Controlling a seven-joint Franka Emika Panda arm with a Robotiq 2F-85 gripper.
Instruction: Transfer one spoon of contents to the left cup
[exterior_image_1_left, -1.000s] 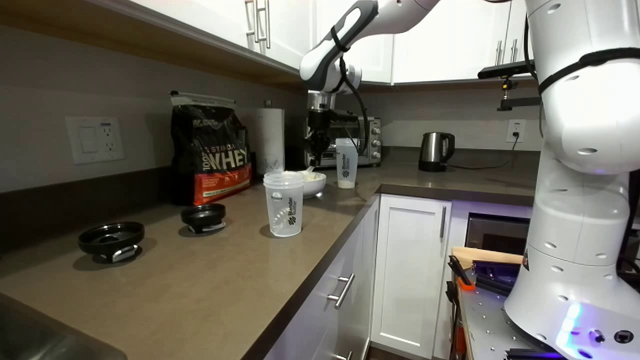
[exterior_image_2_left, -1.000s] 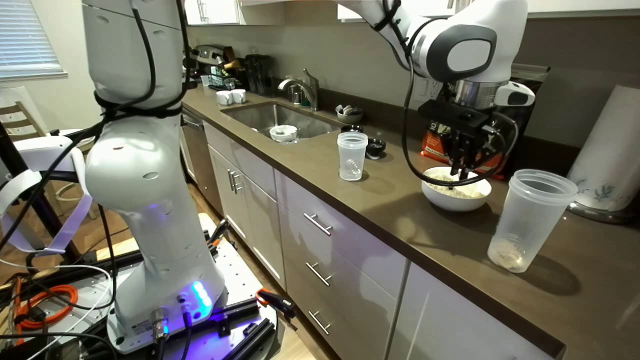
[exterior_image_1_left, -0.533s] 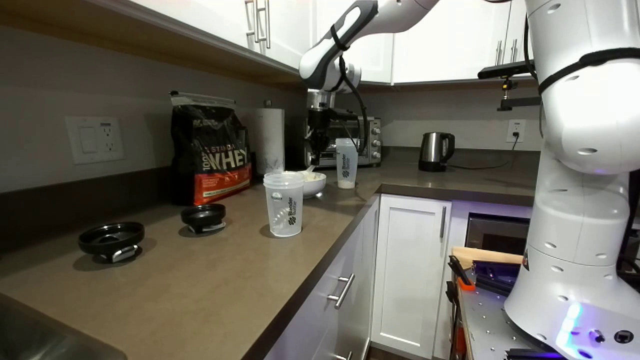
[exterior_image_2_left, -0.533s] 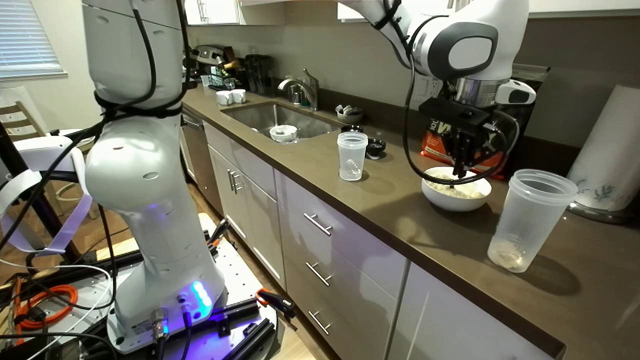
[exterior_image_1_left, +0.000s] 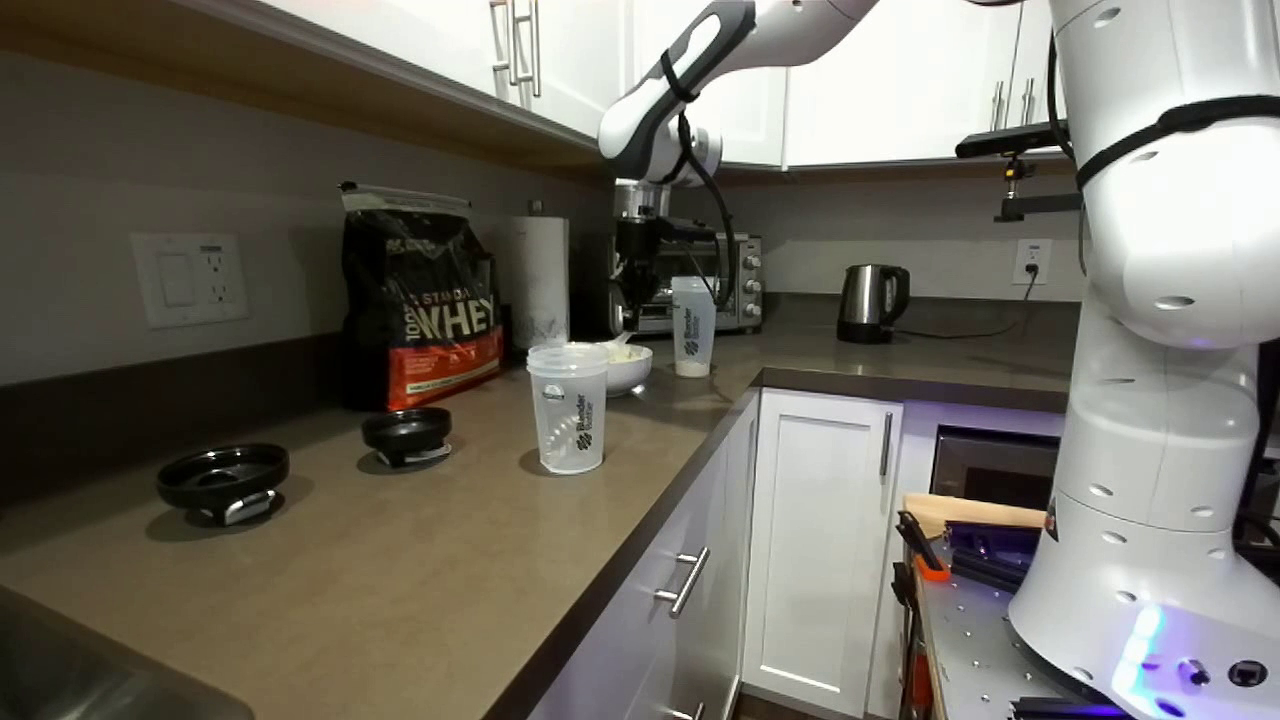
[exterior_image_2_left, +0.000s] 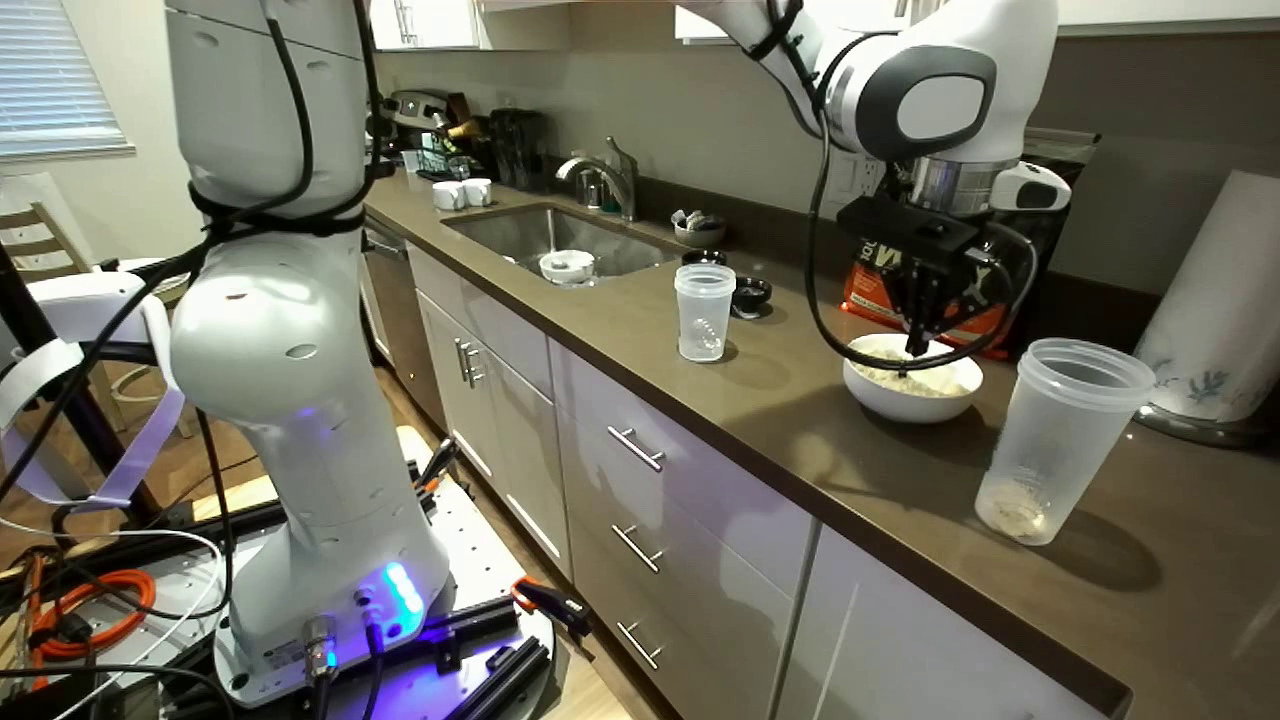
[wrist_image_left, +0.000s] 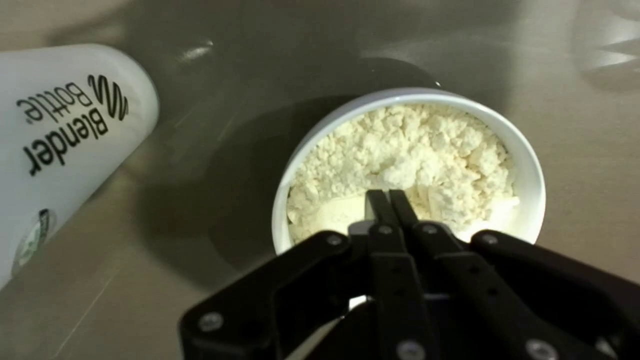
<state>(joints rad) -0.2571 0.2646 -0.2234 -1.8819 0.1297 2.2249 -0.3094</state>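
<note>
Gripper (wrist_image_left: 388, 194): two fingers (wrist_image_left: 376, 201) drawn together; a second ago they looked spread. Clamped, by appearance, on the spoon (exterior_image_1_left: 622, 339); exact contact hidden.
Meaning: grasp judged just made; scooping, carrying and tipping remain.
Spoon: directly under the fingertips, inclined, pale, smooth; how deep it sits cannot be told.
Powder (wrist_image_left: 410, 145): below the gripper; cream, dry, clumped, likely to shed crumbs.
Bowl (wrist_image_left: 536, 195): around the powder, below the gripper; round, white, glossy.
Right cup (exterior_image_2_left: 1060, 440): near the gripper; translucent, tapered, upright, powder at its base.
Left cup (exterior_image_1_left: 565, 395): farther from the gripper, opposite side; similar plastic, coil (exterior_image_1_left: 568, 437) inside, no powder discernible.
</note>
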